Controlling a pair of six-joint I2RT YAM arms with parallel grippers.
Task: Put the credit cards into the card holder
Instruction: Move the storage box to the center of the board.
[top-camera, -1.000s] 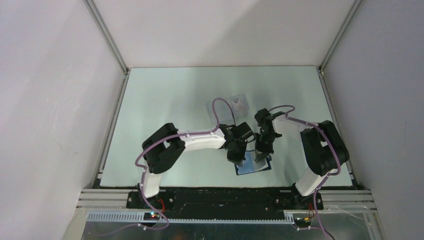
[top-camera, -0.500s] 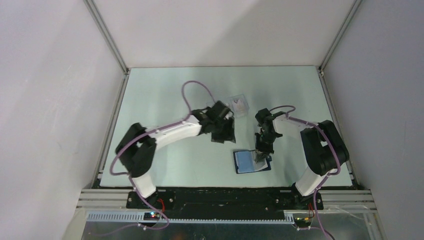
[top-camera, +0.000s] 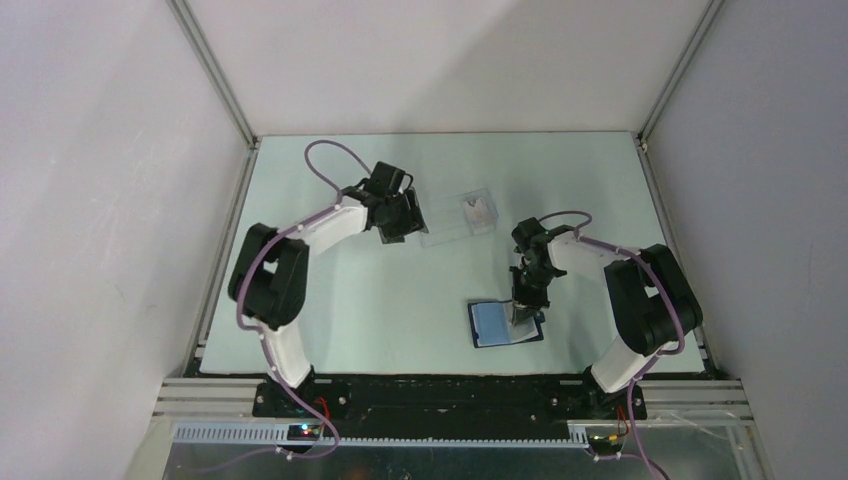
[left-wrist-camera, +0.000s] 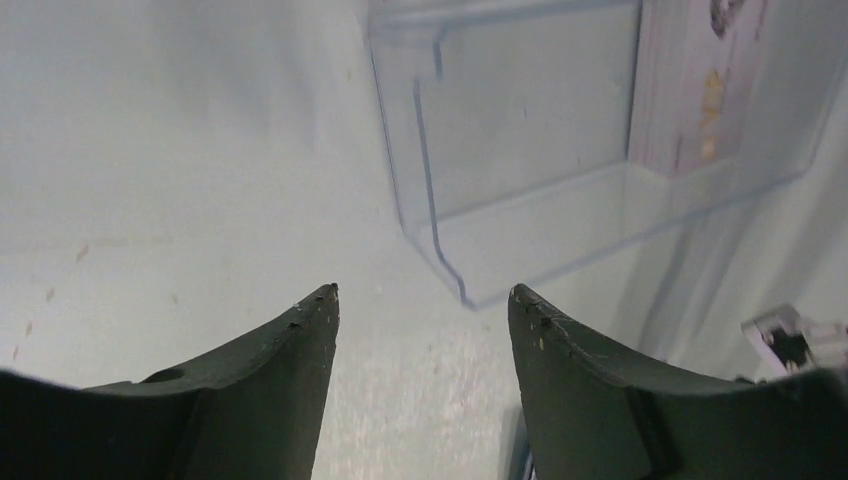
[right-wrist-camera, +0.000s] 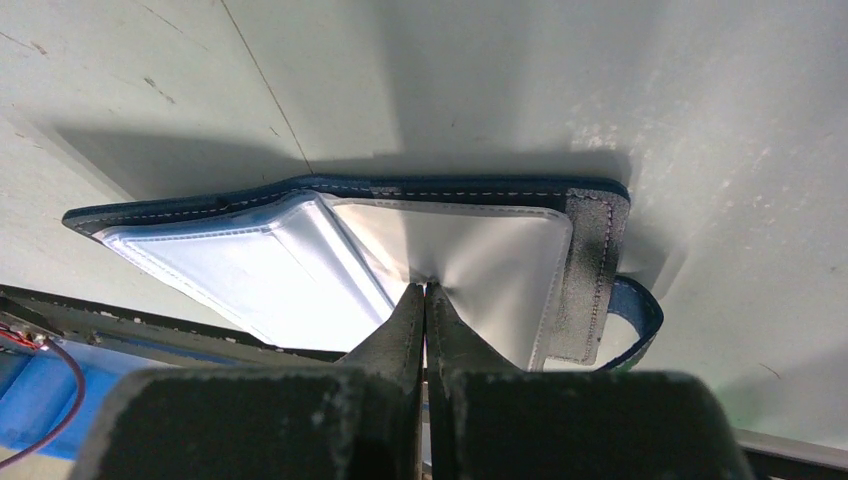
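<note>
With the right claw (right-wrist-camera: 425, 290) clenched, tips pressing the open card holder (right-wrist-camera: 300, 245) near the front edge of the counter (top-camera: 330, 300), steer the released left claw (left-wrist-camera: 420, 295) onto the near corner of the credit cards (left-wrist-camera: 520, 130) lying farther back, well apart; straddle one thin edge squarely, close gently.
</note>
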